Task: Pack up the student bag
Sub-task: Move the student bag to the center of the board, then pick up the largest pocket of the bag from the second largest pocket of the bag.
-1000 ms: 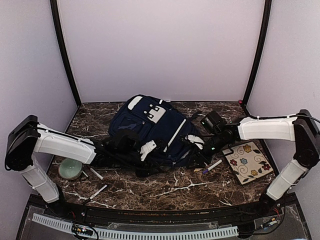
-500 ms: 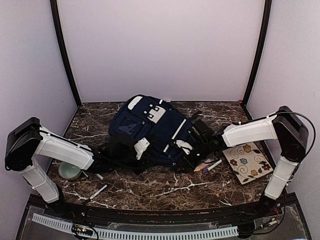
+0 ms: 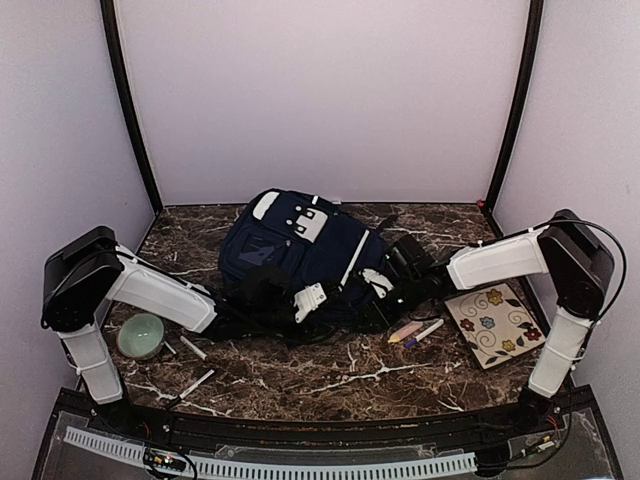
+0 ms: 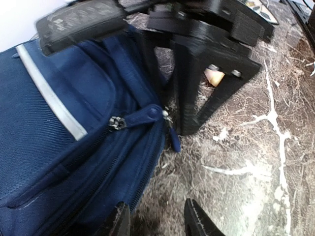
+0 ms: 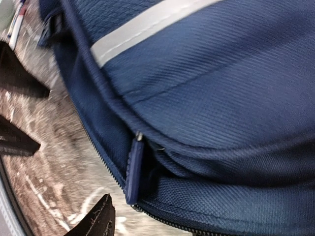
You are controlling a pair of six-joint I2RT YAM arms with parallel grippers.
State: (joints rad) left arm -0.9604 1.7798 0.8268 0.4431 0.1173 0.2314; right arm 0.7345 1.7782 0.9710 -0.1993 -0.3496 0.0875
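Note:
The navy student bag (image 3: 300, 250) lies flat at mid table, its white stripe trim showing. My left gripper (image 3: 311, 300) is open at the bag's near edge. In the left wrist view its fingertips (image 4: 119, 221) straddle bare marble beside the bag's zipper seam (image 4: 123, 162). My right gripper (image 3: 382, 285) is at the bag's right side. In the right wrist view only one finger (image 5: 98, 219) shows, next to a blue zipper pull (image 5: 133, 169), with nothing gripped. The bag fabric (image 5: 206, 98) fills that view. The right gripper's black fingers (image 4: 197, 83) stand close in the left wrist view.
A green bowl (image 3: 140, 335) sits at the left. White pens (image 3: 196, 383) lie near the front left. A pencil and marker (image 3: 418, 331) lie right of the bag. A floral notebook (image 3: 495, 322) lies at the right.
My left gripper has slid right along the bag's near edge. My right gripper moved in toward the bag, then a little back up. The bag shifted slightly.

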